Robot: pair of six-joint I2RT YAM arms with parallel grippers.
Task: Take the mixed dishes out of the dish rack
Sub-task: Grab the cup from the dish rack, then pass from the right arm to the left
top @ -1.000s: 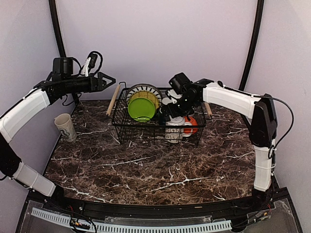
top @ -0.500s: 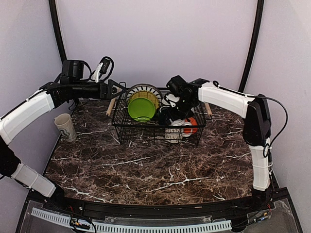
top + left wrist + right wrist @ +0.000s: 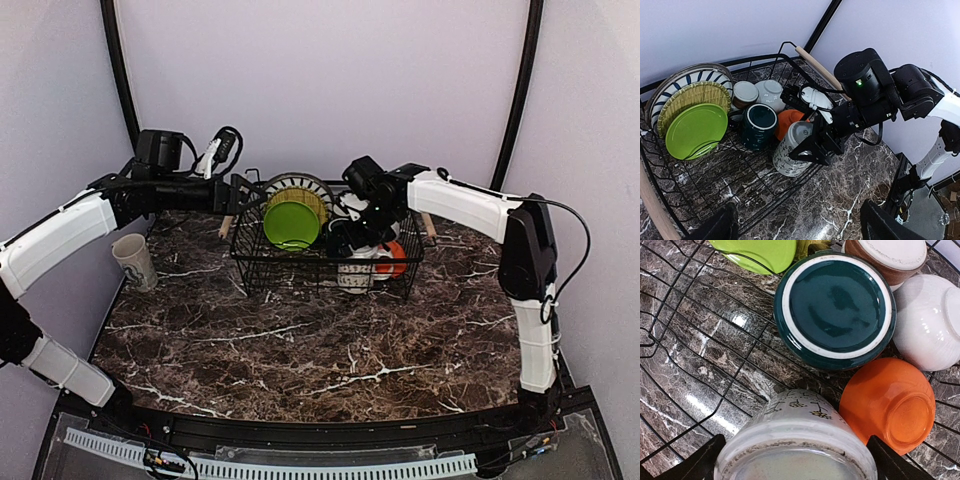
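While the right fingers (image 3: 695, 462) sit either side of that pale patterned mug (image 3: 795, 440), this looks like a tight pull

Mug's tilted at the front of the dish rack (image 3: 300, 272), base end toward the wrist camera. It's just beside the upturned orange bowl (image 3: 890, 405) and near the dark green mug (image 3: 835, 310). I honestly can't tell if they're squeezing it or only straddling it. With a loose hold, I'd guess the glazed body slips and drops onto the wires. A crooked lift could knock the bowl or snag the mug's mouth. Left fingers (image 3: 720, 225) are spread wide and empty by the rack's wooden handle (image 3: 232, 212), so a bump there could shift the whole rack mid-grab.
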